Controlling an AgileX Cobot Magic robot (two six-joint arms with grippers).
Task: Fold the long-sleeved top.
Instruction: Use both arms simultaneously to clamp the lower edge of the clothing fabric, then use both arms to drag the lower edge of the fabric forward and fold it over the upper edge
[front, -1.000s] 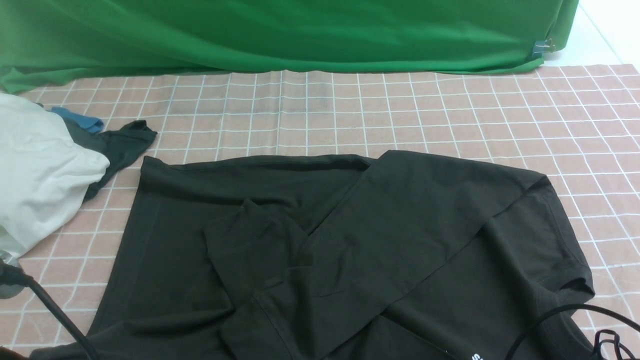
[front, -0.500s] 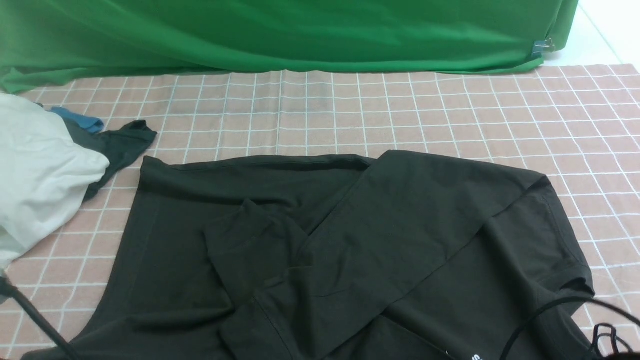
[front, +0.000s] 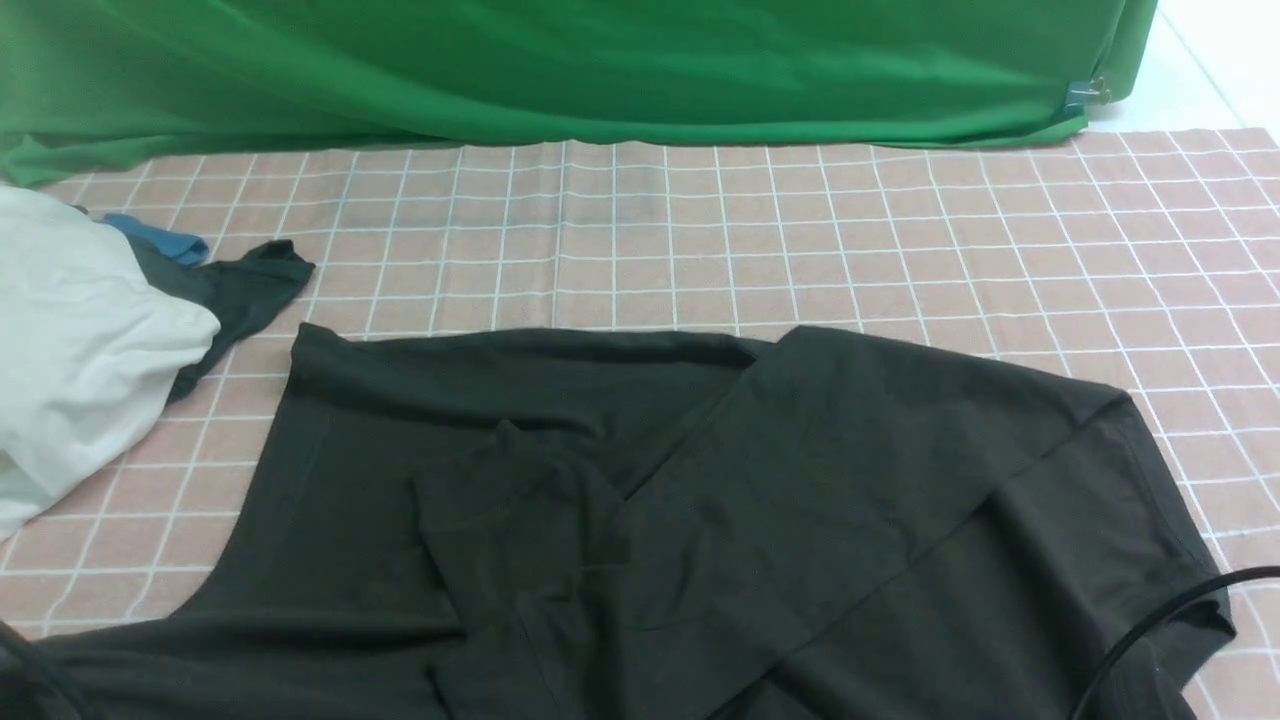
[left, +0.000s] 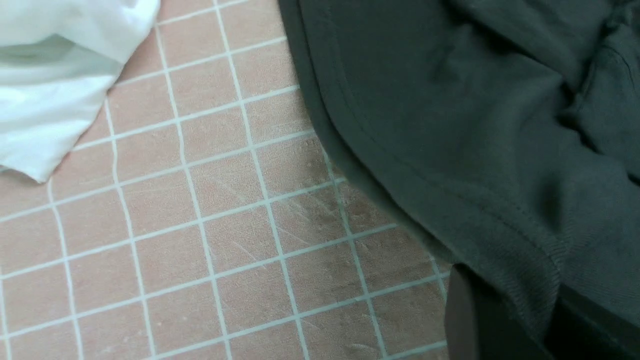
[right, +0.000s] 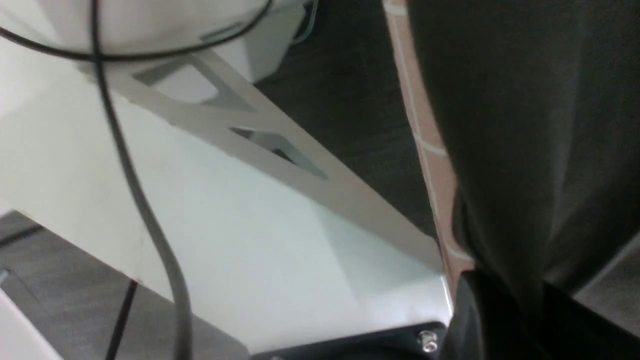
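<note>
Shifted nearer the robot: black top (front: 700, 500) | clamped on its cloth: left fingers (left: 530, 320), right fingers (right: 525, 320) | likely straightening before folding

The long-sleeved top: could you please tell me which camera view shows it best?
The front view, because most of the black long-sleeved top shows there, cut off only at the bottom. The left wrist view shows one edge pinched in the gripper; the right wrist view, a blurred, gathered part.
</note>
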